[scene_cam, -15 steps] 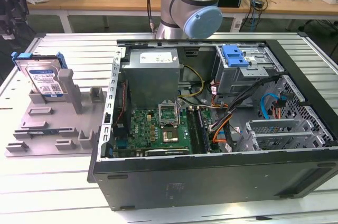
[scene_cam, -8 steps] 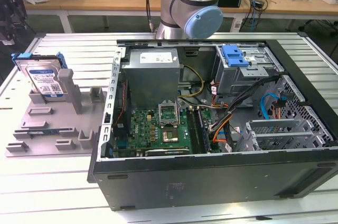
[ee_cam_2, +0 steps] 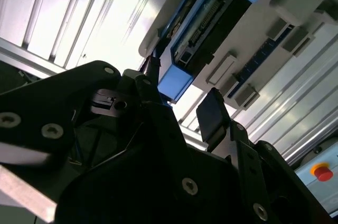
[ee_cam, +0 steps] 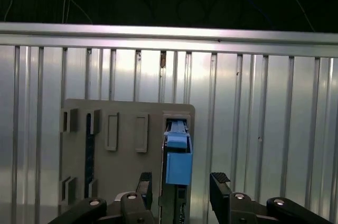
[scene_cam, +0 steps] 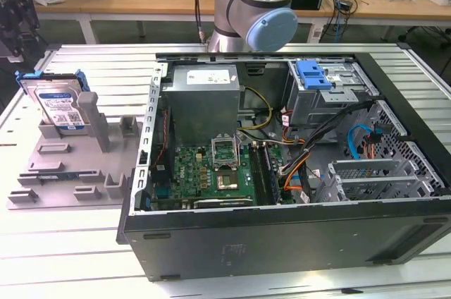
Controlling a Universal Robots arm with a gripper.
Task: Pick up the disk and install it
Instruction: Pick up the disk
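Note:
The disk (scene_cam: pixel 60 105), silver with a white-and-blue label in a blue carrier frame, stands on edge in a grey holder (scene_cam: pixel 77 165) at the exterior view's left. In the first wrist view the disk's blue carrier end (ee_cam: pixel 178 163) shows in line with the gap of my gripper (ee_cam: pixel 182 183). Its two black fingers (ee_cam: pixel 219 180) stand apart on either side with nothing held. The second wrist view shows the disk (ee_cam_2: pixel 211 20) edge-on beyond my open gripper (ee_cam_2: pixel 182 102), still apart from it.
An open computer case (scene_cam: pixel 282 242) lies at the exterior view's right, with a metal drive cage topped by a blue bracket (scene_cam: pixel 313 73). The robot arm (scene_cam: pixel 261 3) rises behind the case. Everything rests on a slatted aluminium table (scene_cam: pixel 70 257). A red button (ee_cam_2: pixel 321 171) sits off the table's side.

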